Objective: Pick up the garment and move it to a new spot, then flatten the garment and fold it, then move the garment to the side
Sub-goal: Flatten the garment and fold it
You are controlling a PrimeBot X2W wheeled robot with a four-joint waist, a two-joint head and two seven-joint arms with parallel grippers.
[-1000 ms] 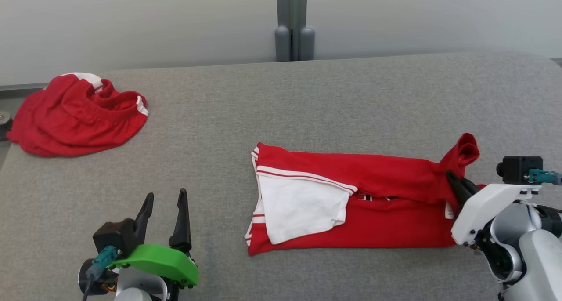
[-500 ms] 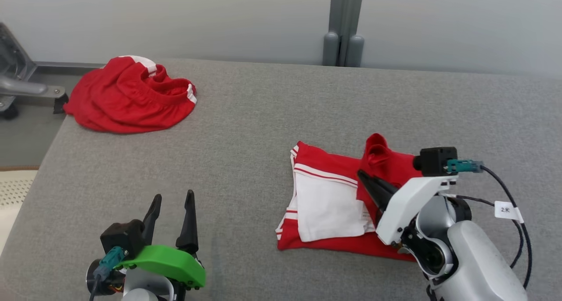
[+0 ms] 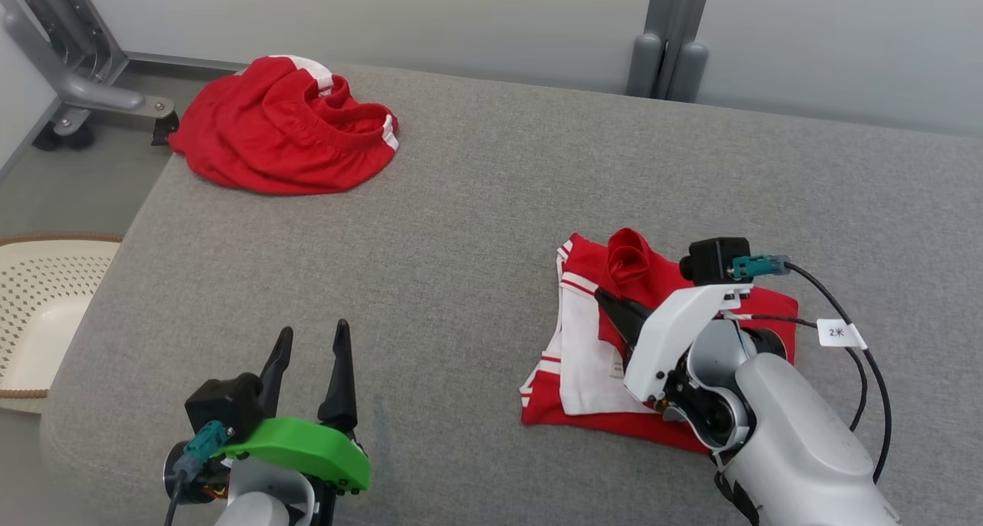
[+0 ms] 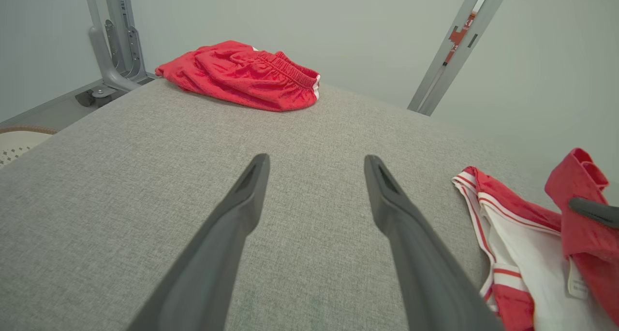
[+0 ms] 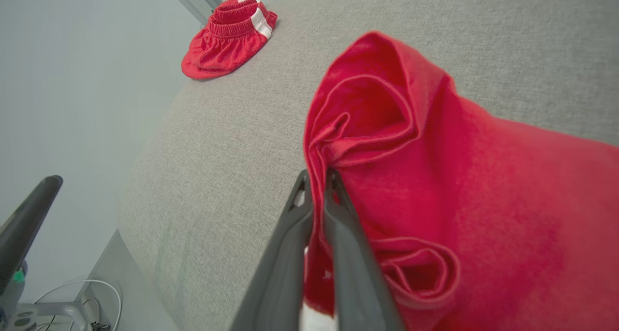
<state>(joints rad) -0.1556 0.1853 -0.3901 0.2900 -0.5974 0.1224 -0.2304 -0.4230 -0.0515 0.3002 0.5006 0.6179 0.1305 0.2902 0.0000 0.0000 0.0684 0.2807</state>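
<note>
Right gripper, seen from the head, is pinched shut on a bunched red fold of the shirt. That fold stands up at the fingertips, and the rest of the shirt lies folded on the grey cushion under and around the fingers. White cloth with red stripes shows just to this gripper's left. The left gripper sits well apart to the left, its two fingers spread wide with nothing between them. Red shorts lie crumpled far ahead of it, near the cushion's far corner. A pale basket stands off the cushion's edge to its left.

From the left wrist, the left gripper has its fingers wide apart over bare cushion, holding nothing. The shorts lie beyond the fingertips, a little to the left, at the far edge. The shirt lies near the right-hand finger, and a dark finger of the other arm presses into its raised red fold.

From the right wrist, the right gripper has its fingers closed together with a thin layer of red cloth clamped between them. The shirt bulges above and to the right of the fingertips. The shorts lie far ahead, up and to the left. One dark finger of the left gripper shows low on the left.
</note>
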